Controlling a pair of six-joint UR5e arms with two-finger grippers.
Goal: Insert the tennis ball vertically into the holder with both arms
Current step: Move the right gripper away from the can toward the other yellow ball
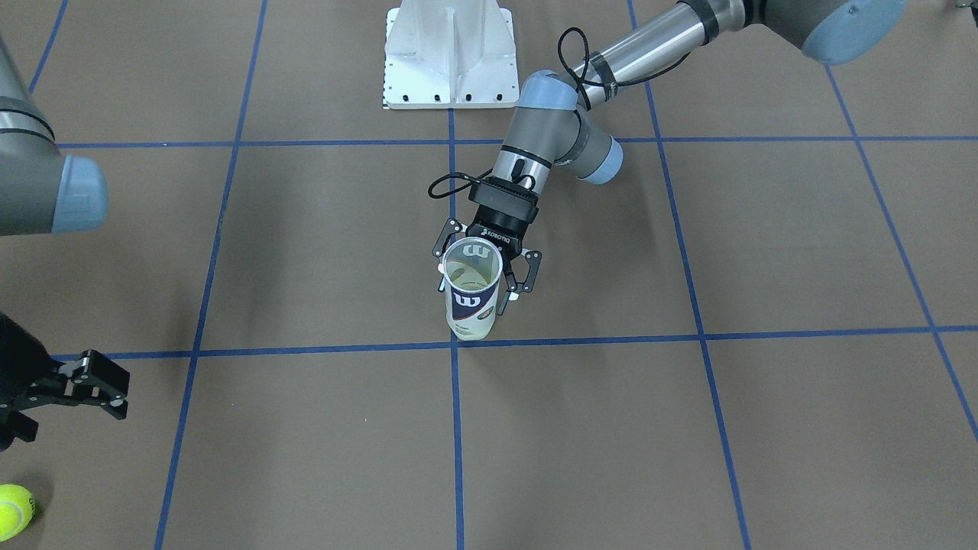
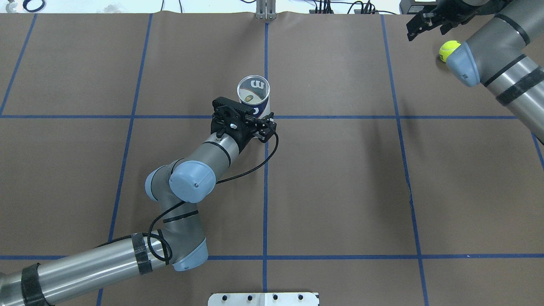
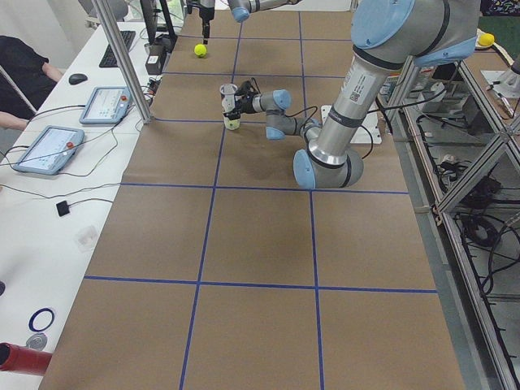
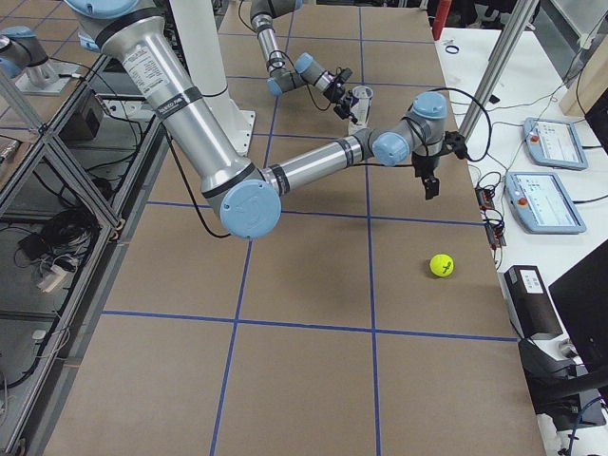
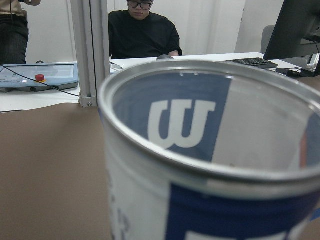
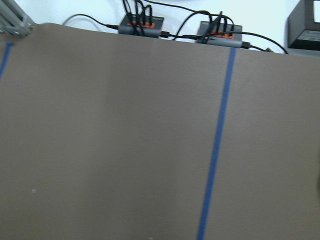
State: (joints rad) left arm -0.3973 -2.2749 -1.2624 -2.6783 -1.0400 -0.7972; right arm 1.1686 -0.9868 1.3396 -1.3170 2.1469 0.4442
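Note:
The holder (image 1: 472,294) stands upright near the table's middle, open silver rim up, also in the overhead view (image 2: 253,90) and filling the left wrist view (image 5: 200,165). A pale yellowish shape shows through its clear lower part. My left gripper (image 1: 478,289) has a finger on each side of the holder and is opening around it. The tennis ball (image 1: 14,510) lies on the table at the far right corner (image 2: 449,49). My right gripper (image 1: 121,391) hovers open and empty beside the ball, apart from it (image 2: 414,27). The right wrist view shows mostly table paper.
The white bolted pedestal (image 1: 449,53) stands at the robot's edge. Beyond the far edge is an operators' desk with tablets (image 3: 49,148), an aluminium post (image 3: 122,61) and cable boxes (image 6: 145,22). A person (image 5: 142,30) sits behind the desk.

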